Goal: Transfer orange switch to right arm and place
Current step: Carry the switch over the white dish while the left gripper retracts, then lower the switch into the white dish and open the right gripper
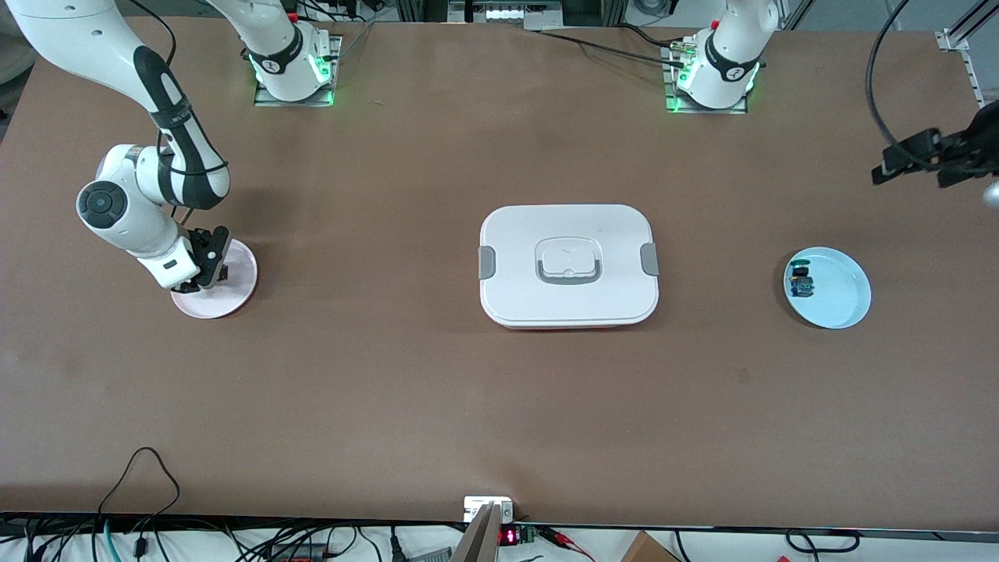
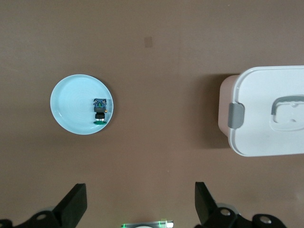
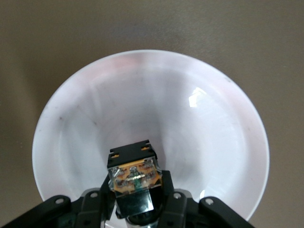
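The orange switch (image 3: 134,172) sits clamped in the right hand (image 3: 135,202), low over the pink plate (image 1: 234,290) at the right arm's end of the bench; the wrist view shows both fingers pressed against its black body, orange face up. The left hand (image 2: 137,209) is moving, open and empty, high above the bench at the left arm's end, near the pale blue plate (image 1: 847,308) where the similar green-and-blue switch (image 1: 801,281) lies. A white lidded box (image 1: 569,265) stands mid-bench. The switch looks rigid and very light, a hard plastic block with smooth sides, so it could twist or pop from a pinch; the flat black flanks are probably the best hold, and letting go close to the plate should stop it tumbling.
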{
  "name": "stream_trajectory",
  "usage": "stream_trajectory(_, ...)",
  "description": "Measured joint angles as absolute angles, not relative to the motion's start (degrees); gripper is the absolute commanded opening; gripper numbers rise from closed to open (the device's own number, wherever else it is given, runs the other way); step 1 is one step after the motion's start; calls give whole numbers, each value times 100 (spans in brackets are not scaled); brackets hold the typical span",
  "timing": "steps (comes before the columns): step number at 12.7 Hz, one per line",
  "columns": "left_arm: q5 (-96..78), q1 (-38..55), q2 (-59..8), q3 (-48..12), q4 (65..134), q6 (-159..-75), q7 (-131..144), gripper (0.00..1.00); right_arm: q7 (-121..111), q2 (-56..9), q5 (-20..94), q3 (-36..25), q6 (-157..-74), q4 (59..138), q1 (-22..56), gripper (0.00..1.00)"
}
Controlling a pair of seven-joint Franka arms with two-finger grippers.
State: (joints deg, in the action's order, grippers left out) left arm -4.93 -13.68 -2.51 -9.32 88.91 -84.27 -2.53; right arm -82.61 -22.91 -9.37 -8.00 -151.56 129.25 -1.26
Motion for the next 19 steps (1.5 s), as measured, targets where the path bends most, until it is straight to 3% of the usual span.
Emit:
stream_trajectory(1,-493,-1377,-209,-927,9117,-8592,-253,100,-8367,-2295,-937,-800,-15158,12925,-129,25)
stream_trajectory(2,-493,-1381,-186,-926,9222,-8672,-253,100,-8410,-2295,-937,-800,-15158,12926,-129,58)
stream_trajectory(3,-493,-1383,-179,-926,9255,-8720,-253,100,-8417,-2295,-937,-800,-15158,12931,-129,97)
stream_trajectory(10,-493,-1383,-177,-928,9193,-8775,-253,100,-8297,-1944,-771,-770,-15038,12878,-130,100)
stream_trajectory(13,-493,-1368,-178,-946,9177,-8781,-253,100,-7771,-1582,-394,-653,-14223,12546,-103,100)
stream_trajectory(16,-493,-1297,-207,-940,9160,-8783,-255,100,-6537,-1446,-338,-586,-12716,11814,8,100)
stream_trajectory(19,-493,-685,-229,-502,9160,-8784,-239,100,-5013,-1418,-269,-577,-11676,11314,177,100)
